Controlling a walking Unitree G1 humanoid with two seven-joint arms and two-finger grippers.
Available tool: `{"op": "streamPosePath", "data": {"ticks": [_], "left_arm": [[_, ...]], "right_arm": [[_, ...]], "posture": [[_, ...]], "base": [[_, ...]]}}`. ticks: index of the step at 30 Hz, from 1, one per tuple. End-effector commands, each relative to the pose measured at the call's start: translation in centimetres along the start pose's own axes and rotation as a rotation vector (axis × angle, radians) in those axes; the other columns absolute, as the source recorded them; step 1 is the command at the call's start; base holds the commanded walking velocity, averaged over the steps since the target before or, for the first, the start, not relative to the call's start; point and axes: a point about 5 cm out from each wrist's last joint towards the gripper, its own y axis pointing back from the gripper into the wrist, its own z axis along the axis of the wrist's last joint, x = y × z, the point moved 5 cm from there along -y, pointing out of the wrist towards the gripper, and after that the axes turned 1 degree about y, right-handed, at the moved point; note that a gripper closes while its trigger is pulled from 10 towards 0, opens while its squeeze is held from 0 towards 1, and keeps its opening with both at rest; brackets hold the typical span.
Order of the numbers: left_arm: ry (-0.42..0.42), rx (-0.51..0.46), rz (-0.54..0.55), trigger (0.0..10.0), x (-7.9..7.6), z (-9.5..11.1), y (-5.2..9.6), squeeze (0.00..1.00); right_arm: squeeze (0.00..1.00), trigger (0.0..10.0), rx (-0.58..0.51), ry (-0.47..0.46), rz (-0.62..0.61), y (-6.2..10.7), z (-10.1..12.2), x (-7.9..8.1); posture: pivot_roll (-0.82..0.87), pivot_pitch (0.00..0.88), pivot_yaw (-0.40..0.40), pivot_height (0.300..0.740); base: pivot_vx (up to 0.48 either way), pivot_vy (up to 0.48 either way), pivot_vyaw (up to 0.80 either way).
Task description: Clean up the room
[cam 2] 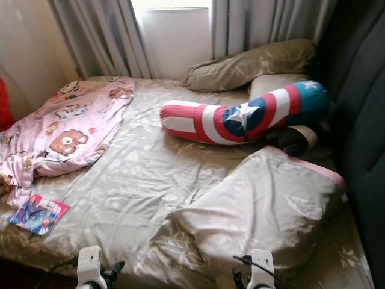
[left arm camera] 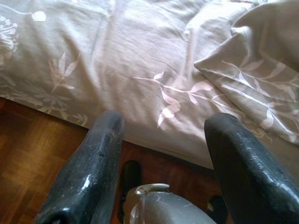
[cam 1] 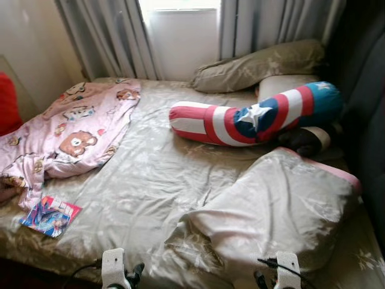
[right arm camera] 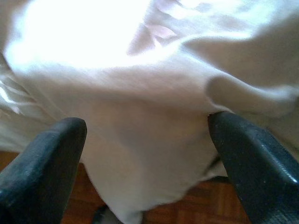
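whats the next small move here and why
Probably reach the right gripper forward onto the crumpled duvet and close on its hanging edge. Both it and the left gripper are open and empty at the bed's near edge, and the duvet lies bunched directly ahead of the right one.

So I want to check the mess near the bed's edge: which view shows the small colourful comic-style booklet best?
The left eye view: the small colourful booklet lies whole on the beige leaf-print sheet, below the pink bear-print blanket. The right eye view has it nearer the picture's edge. The wrist views face the sheet and wooden floor instead.
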Motion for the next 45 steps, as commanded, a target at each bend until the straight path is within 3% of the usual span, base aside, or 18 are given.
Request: {"op": "streamPosePath", "data": {"ticks": [1,8,10,13,22,35,45], "left_arm": [[-0.036,-0.094,-0.022,10.0,-0.1,2.8,-0.5,0.0],[-0.062,-0.198,-0.063,10.0,-1.1,5.3,-0.8,0.0],[-0.064,-0.211,-0.071,10.0,-1.5,5.6,-0.8,0.0],[-0.077,-0.218,-0.085,10.0,-1.9,5.6,-0.8,0.0],[-0.076,-0.218,-0.088,10.0,-2.3,5.4,-0.8,0.0],[-0.069,-0.232,-0.102,10.0,-2.9,5.6,-0.8,0.0],[-0.088,-0.231,-0.103,10.0,-2.9,5.6,-0.8,0.0]], "right_arm": [[0.0,10.0,-0.033,-0.059,-0.006,0.0,0.4,0.3],[0.0,10.0,-0.046,-0.059,-0.005,0.0,0.5,0.3],[0.0,10.0,-0.092,-0.055,-0.001,-0.4,2.9,0.5],[0.0,10.0,-0.114,-0.057,-0.004,-0.7,4.4,0.5],[0.0,10.0,-0.096,-0.042,-0.026,-0.5,3.8,-0.3],[0.0,10.0,-0.086,-0.031,-0.042,-0.4,3.4,-1.0],[0.0,10.0,-0.075,-0.029,-0.04,-0.4,3.2,-1.0]], "posture": [[0.07,0.0,-0.005,0.74],[0.07,0.0,-0.006,0.74],[0.07,0.0,-0.009,0.74],[0.07,0.0,-0.009,0.74],[0.07,0.0,-0.012,0.74],[0.07,0.0,-0.018,0.74],[0.07,0.0,-0.018,0.74]], "base": [[0.0,0.0,0.0],[0.0,0.0,0.0],[0.0,0.0,0.0],[0.0,0.0,0.0],[0.0,0.0,-0.66],[0.0,0.0,0.0],[0.0,0.0,-0.57]]}}
